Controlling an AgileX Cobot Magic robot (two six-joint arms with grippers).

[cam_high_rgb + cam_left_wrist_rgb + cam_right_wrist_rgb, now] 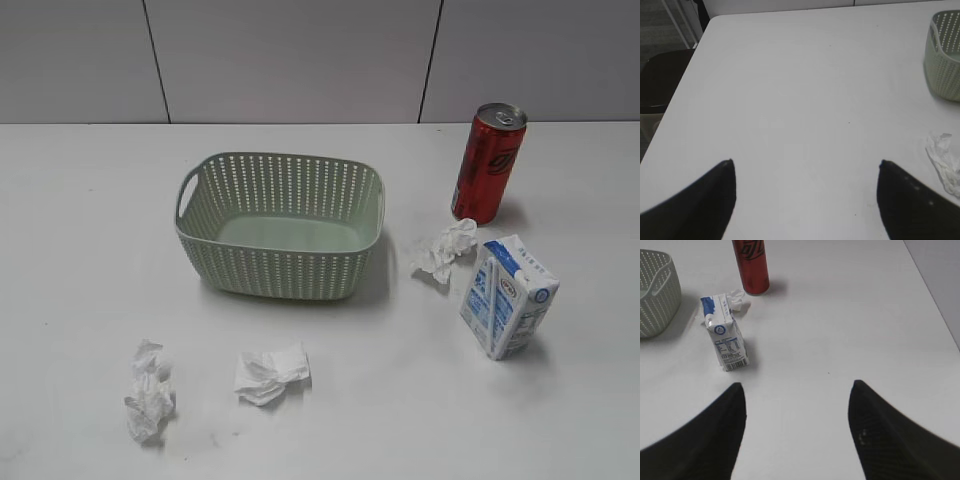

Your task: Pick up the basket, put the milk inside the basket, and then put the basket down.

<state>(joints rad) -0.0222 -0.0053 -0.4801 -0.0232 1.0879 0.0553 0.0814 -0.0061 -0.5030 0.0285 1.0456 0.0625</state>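
Note:
The pale sage-green basket (280, 225) stands empty on the white table, centre-left in the exterior view. It shows at the right edge of the left wrist view (945, 55) and at the left edge of the right wrist view (655, 292). The white-and-blue milk carton (508, 296) stands upright to the basket's right, also in the right wrist view (725, 332). My left gripper (806, 162) is open and empty over bare table, left of the basket. My right gripper (797, 385) is open and empty, near and right of the milk. Neither arm shows in the exterior view.
A tall red drink can (488, 163) stands behind the milk. Crumpled white tissues lie between can and milk (445, 248), in front of the basket (270, 373) and at the front left (148, 392). The table's left edge (675, 100) and a dark chair show in the left wrist view.

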